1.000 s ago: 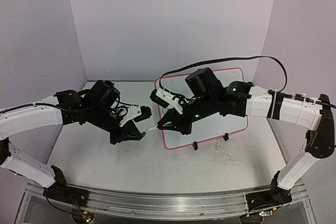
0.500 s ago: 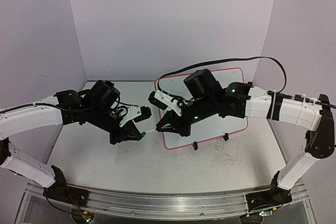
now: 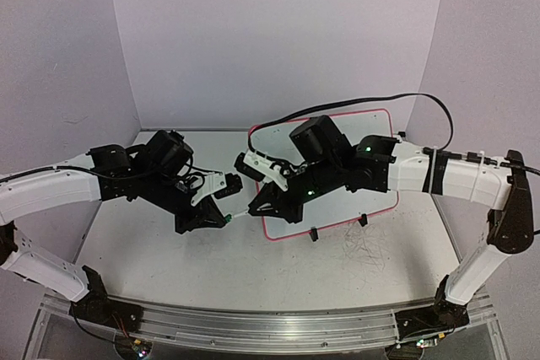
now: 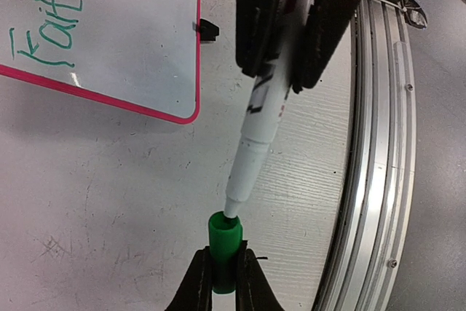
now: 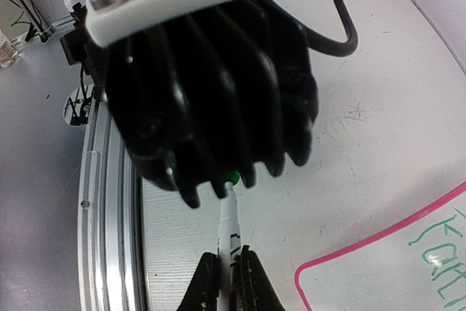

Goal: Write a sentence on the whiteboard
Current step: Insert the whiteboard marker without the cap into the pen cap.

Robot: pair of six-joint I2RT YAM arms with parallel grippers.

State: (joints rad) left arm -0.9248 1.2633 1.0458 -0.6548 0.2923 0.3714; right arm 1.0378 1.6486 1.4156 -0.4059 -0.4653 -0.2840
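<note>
The whiteboard (image 3: 342, 208) with its pink-red frame lies at the back right of the table, largely covered by my right arm. Part of the green sentence (image 4: 51, 38) shows in the left wrist view, reading "Faith", and also in the right wrist view (image 5: 437, 256). My right gripper (image 3: 257, 206) is shut on a white marker (image 4: 255, 143), left of the board's corner. My left gripper (image 3: 221, 218) is shut on the green cap (image 4: 223, 249). The marker's tip sits at the cap's open mouth. In the right wrist view the marker (image 5: 231, 227) meets the cap (image 5: 231, 178) under the left gripper's body.
An aluminium rail (image 3: 253, 326) runs along the near table edge and shows close by in the left wrist view (image 4: 378, 143). The board's black clip feet (image 3: 313, 233) stick out at its near side. Scribble marks (image 3: 363, 250) are on the tabletop. A black cable (image 3: 363, 103) arches over my right arm.
My right gripper has moved left with the marker, bringing its tip up to the cap. My left gripper has stayed almost still.
</note>
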